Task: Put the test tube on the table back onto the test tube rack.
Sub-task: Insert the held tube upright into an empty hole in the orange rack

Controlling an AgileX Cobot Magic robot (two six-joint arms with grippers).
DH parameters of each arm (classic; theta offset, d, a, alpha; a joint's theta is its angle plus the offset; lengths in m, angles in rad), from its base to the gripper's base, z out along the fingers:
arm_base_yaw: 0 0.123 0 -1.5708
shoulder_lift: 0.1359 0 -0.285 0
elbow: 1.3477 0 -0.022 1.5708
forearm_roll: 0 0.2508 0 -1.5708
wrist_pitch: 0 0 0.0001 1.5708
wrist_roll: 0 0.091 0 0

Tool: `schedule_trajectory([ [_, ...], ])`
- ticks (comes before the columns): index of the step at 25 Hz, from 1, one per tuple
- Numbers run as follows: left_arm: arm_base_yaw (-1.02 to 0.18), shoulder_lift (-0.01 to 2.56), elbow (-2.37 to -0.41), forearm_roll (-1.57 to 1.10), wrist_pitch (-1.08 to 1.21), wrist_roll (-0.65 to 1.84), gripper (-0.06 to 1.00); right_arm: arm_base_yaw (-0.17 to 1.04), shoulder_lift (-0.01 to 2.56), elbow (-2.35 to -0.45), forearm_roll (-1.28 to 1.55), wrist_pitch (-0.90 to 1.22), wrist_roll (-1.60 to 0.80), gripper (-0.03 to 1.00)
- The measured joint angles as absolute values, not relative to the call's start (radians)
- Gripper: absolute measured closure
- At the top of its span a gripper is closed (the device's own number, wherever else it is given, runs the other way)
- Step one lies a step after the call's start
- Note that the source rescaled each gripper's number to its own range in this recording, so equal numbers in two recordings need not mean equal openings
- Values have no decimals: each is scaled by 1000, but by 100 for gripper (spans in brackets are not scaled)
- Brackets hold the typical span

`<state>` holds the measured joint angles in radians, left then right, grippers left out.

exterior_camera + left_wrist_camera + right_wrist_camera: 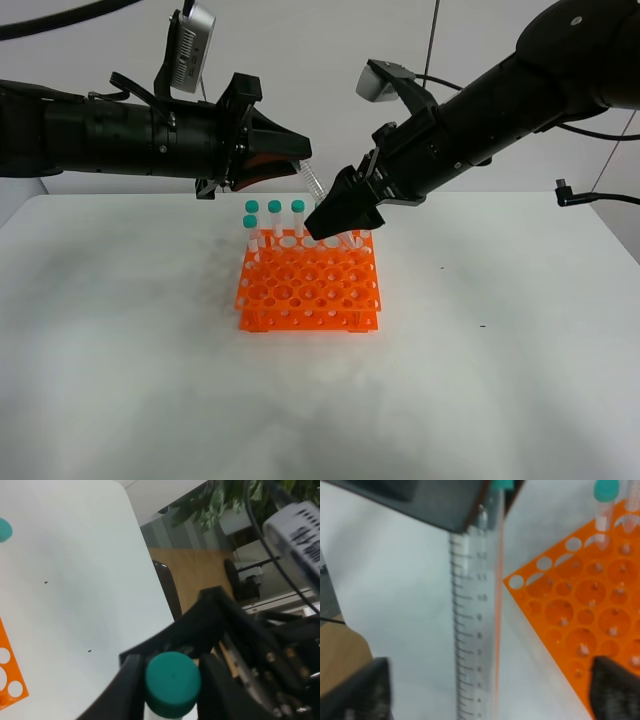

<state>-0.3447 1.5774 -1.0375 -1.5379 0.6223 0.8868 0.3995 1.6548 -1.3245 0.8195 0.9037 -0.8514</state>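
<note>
My left jaws are clamped on the capped end of the test tube [312, 182]. In my left wrist view its teal cap [172, 682] sits squeezed between the two black fingers [131, 690]. I hold the tube tilted in the air over the back of the orange rack [310, 290], cap end up towards my left arm and body slanting down towards my right arm. My right jaws are spread wide, and the tube's lower part runs through the gap. In my right wrist view one dark finger [365, 690] stands off to one side of the clear, graduated tube and the other well off to the other side, neither touching it. From the high camera the tube's tip shows below my right jaws, but I cannot tell whether it has reached a hole. The rack stands on the white tabletop [120, 380], near its middle. More teal-capped tubes [274, 215] stand upright in it, four of them in plain view near the far corner on my left arm's side, and the holes I can see elsewhere are unfilled.
</note>
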Motion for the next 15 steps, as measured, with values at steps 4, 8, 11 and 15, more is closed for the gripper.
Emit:
schedule_trajectory([
  [4, -345, 1577, -1037, -1538, 622, 887, 94, 399, 1655, -1448, 746, 991, -737, -2],
  [8, -345, 1577, -1037, -1538, 622, 887, 94, 399, 1654, -1585, 544, 1091, -526, -3],
  [11, -345, 1577, -1037, -1538, 622, 887, 94, 399, 1653, -1625, 378, 1145, -372, -3],
  [15, -345, 1577, -1037, -1538, 622, 887, 94, 396, 1659, -1628, 138, 1169, -168, -3],
])
